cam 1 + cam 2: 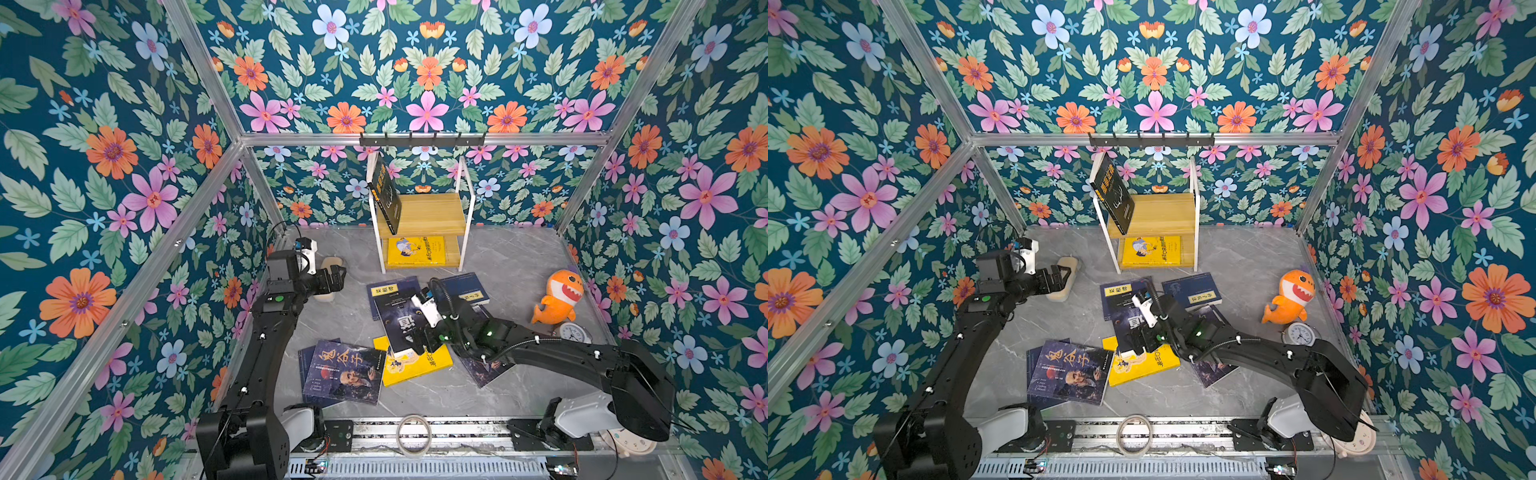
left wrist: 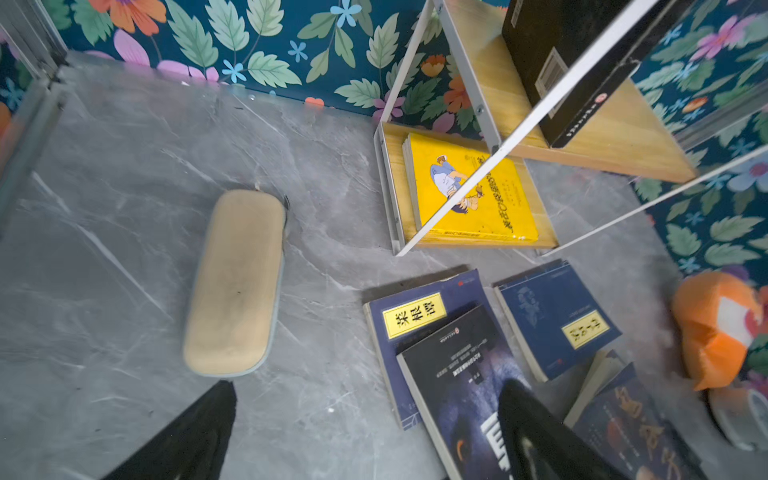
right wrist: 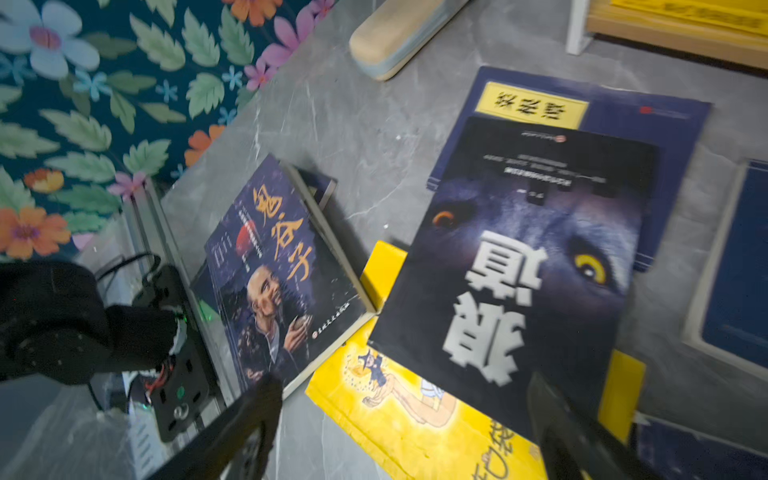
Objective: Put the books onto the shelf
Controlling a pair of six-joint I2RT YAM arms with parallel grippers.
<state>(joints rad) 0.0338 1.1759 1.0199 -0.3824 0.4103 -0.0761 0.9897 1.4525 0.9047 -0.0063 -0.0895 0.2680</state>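
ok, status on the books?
Left gripper open, empty, near case. Right gripper open over wolf book. Shelf holds black book, yellow book; rest on table. Wolf book overlaps others.

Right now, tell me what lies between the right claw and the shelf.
Two overlapping books: a dark wolf-cover book, then a navy yellow-labelled book, then bare table up to the shelf. The right wrist view shows it.

Looking down from high over the front edge of the worktop [image 1: 519, 257] in both top views, toward the back edge. Close and low from each wrist, sharing the wolf-cover book [image 2: 457, 374] [image 3: 519, 208].
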